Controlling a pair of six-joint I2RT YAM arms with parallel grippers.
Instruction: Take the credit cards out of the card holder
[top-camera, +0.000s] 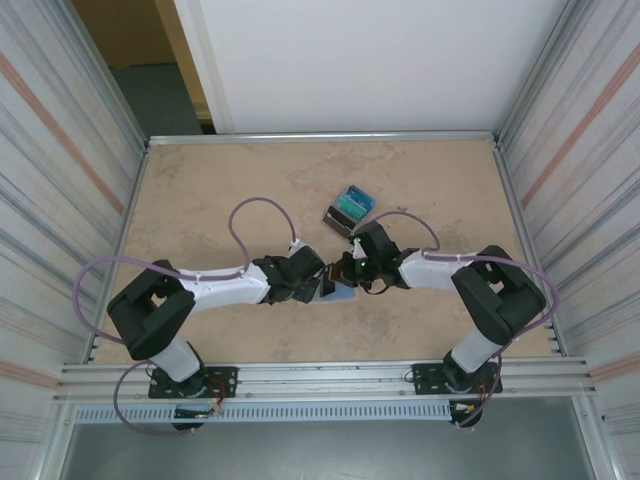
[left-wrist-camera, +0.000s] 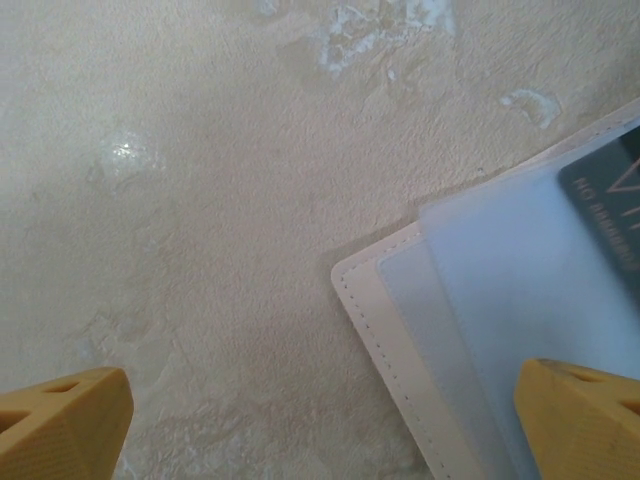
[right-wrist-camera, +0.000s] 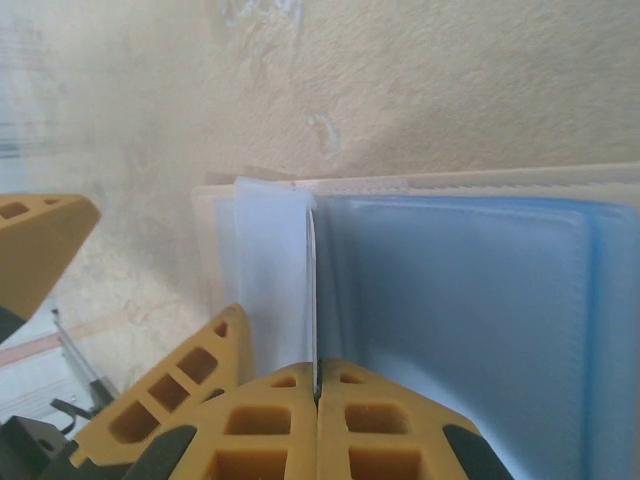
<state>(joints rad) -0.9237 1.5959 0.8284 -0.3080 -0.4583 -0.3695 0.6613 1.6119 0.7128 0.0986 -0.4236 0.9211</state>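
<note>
The right gripper (right-wrist-camera: 316, 385) is clenched on a card (right-wrist-camera: 311, 290) standing edge-on in the open holder (right-wrist-camera: 470, 300). The left gripper (left-wrist-camera: 320, 425) hangs released over the holder's corner.

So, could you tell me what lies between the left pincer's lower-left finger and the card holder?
Bare table, up to the card holder; left wrist view.

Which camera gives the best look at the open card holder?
Right wrist: the card holder lies open, its pale blue inside across the frame. Left wrist catches one corner; top external, a small pale sliver.
</note>
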